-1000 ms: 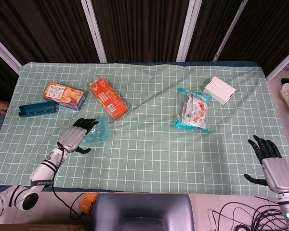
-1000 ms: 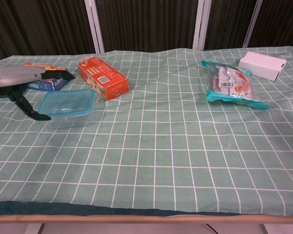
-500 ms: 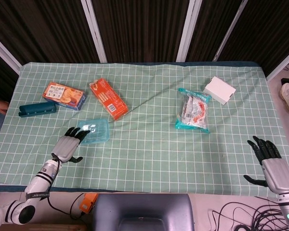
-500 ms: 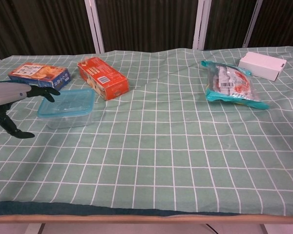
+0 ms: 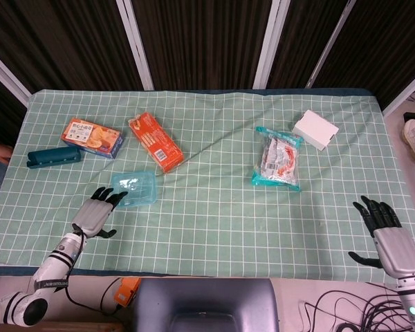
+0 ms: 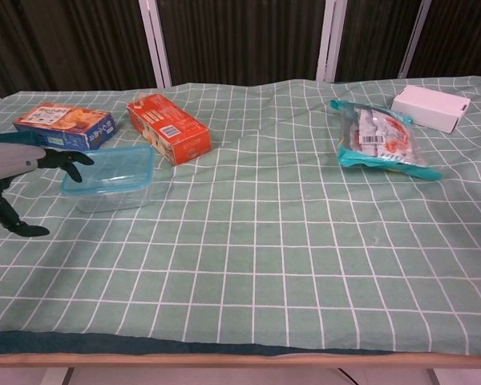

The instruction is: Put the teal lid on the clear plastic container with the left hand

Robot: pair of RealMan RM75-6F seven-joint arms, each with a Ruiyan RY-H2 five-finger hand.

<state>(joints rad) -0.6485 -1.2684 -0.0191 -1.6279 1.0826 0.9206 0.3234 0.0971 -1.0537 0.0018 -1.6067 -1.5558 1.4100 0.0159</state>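
The clear plastic container (image 5: 133,189) (image 6: 112,178) stands on the green checked cloth left of centre, with the teal lid (image 6: 111,168) lying on top of it. My left hand (image 5: 95,214) (image 6: 20,164) hovers just to its near left, open, fingers spread and holding nothing; its fingertips end close to the lid's edge. My right hand (image 5: 389,234) is open at the table's near right corner, far from the container, seen only in the head view.
An orange box (image 5: 155,142) (image 6: 167,127) lies behind the container. A blue-orange carton (image 5: 92,137) (image 6: 65,124) and a dark teal case (image 5: 53,156) sit at the left. A teal snack bag (image 5: 278,159) and a white box (image 5: 315,129) lie at the right.
My left hand has drawn back from over the lid toward the near left edge, leaving the lid on the container. The right hand has barely moved.
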